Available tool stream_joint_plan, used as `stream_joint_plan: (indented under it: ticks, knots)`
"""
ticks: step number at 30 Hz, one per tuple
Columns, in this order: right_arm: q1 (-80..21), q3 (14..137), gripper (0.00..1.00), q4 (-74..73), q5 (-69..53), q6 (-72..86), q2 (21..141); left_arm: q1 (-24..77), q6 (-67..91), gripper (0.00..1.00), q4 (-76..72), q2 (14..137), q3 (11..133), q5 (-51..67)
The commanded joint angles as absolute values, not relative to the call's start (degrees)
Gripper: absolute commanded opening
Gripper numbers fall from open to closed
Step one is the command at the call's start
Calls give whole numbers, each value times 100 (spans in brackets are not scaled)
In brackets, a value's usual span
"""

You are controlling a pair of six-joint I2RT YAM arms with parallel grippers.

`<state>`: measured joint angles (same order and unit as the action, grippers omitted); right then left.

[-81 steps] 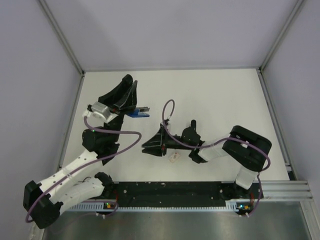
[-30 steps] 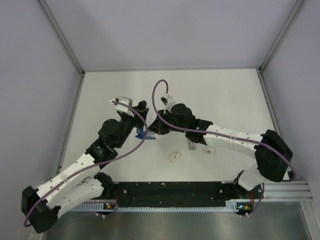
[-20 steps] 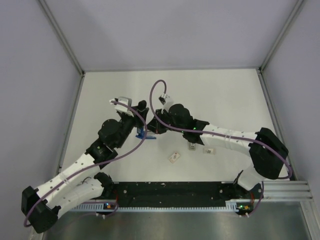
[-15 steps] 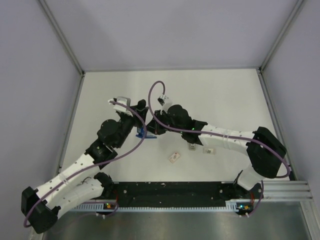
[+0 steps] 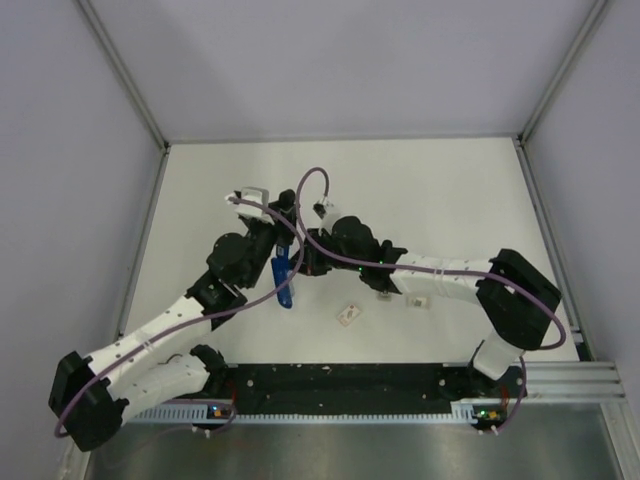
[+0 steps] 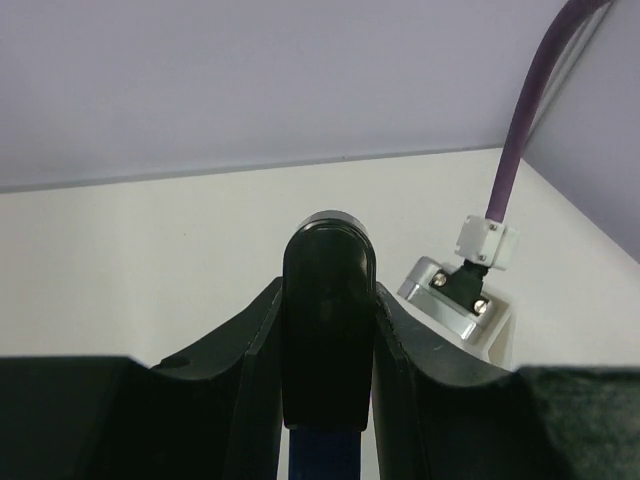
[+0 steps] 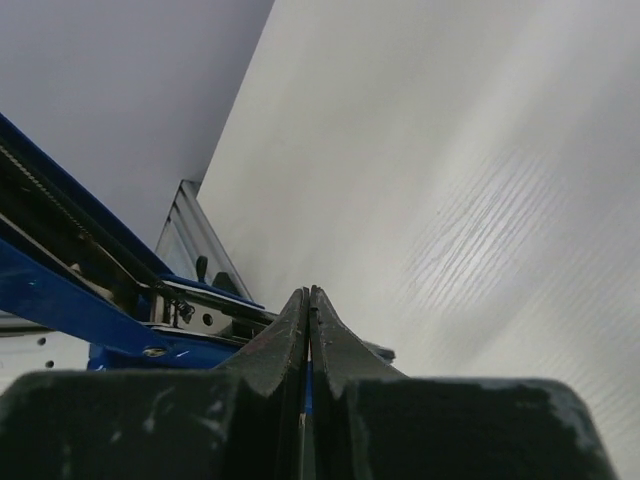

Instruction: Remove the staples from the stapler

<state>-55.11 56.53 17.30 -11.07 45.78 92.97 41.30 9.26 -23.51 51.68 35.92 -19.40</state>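
Top external view: the left gripper [image 5: 279, 246] grasps the blue stapler [image 5: 284, 282] near the middle of the table [image 5: 440, 190]. The stapler's long body points toward the near edge. The right gripper [image 5: 306, 258] sits just beside the stapler on its right side. 2 small whitish boxes [image 5: 348, 315] [image 5: 417, 300] lie on the table to the right, apart from both arms.

Left wrist view: the 2 fingers [image 6: 250, 350] of the left gripper [image 6: 328, 335] are clamped on the stapler's black rounded end [image 6: 327, 275], 1 on each flank, with blue body showing below. The grip looks centred and square, and this arm is moving and turning to tip the open stapler.

Right wrist view: the right gripper [image 7: 308, 325] is clenched on nothing, its 2 fingers pressed flat together into a thin wedge. The stapler [image 7: 60, 295] crosses the left side with its blue top lifted off a silvery rail, so the magazine stands open. The wedge tip sits right at that rail. The staples cannot be picked out here; they may lie in the channel, which is too small to read.

To do this step well, the closed tip should run along the channel, not across it. A light, steady push toward the open end would slide the strip out without bending it or prying the stapler from the left grip.
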Motion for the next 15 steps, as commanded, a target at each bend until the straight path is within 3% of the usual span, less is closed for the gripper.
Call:
stream_joint_plan:
  ticks: [1,15]
  knots:
    - [-5643,5581,0,2477,-1836,5185,9667,4157,835,0,-3682,5518,3885,-2223]
    - [-5651,5660,0,2690,-2048,5353,9774,4562,53,0,-4588,6987,4210,-2830]
